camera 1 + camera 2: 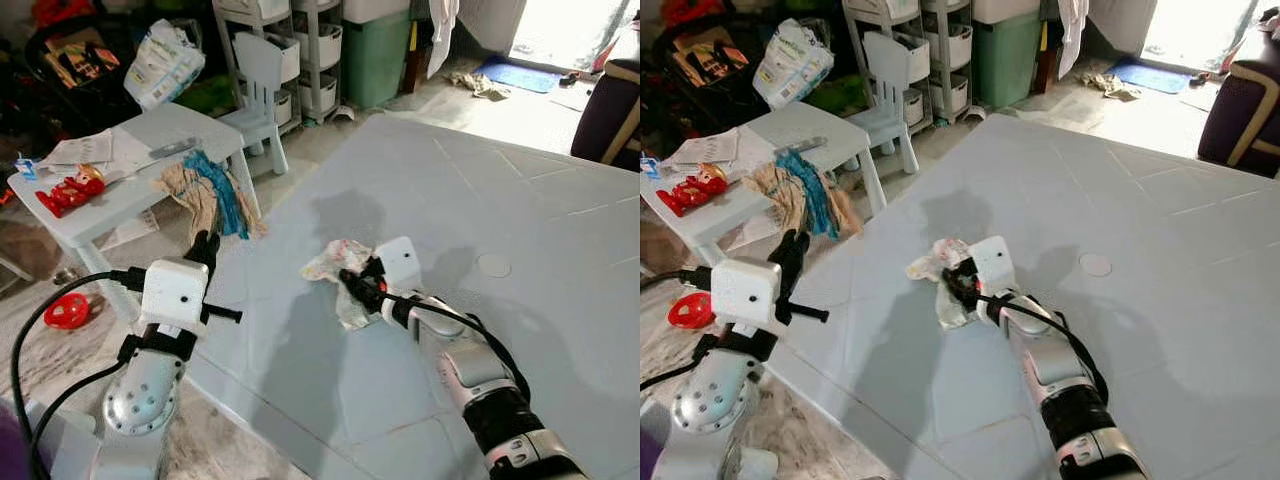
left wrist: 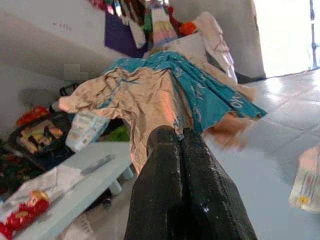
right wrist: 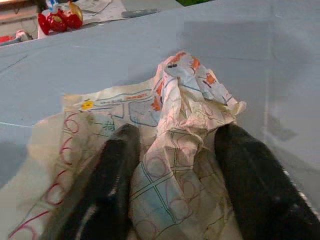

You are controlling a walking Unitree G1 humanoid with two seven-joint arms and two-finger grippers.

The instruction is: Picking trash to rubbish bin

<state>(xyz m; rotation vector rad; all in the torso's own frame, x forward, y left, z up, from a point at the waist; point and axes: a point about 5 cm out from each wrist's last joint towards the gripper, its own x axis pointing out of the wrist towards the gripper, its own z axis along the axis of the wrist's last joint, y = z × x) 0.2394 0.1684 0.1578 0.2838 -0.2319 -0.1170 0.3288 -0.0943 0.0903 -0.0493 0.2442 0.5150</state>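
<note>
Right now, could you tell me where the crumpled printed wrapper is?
The crumpled printed wrapper lies on the large table, between the right gripper's open fingers, right of the small white table.

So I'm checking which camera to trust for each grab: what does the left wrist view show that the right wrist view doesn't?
Left wrist view: the left gripper, jaws shut on a tan and teal wrapper, with a pack of tissues behind.

Right wrist view: the right gripper, jaws open on either side of a crumpled printed paper lying on the grey table.

Both: the red toy on the small white table.
</note>
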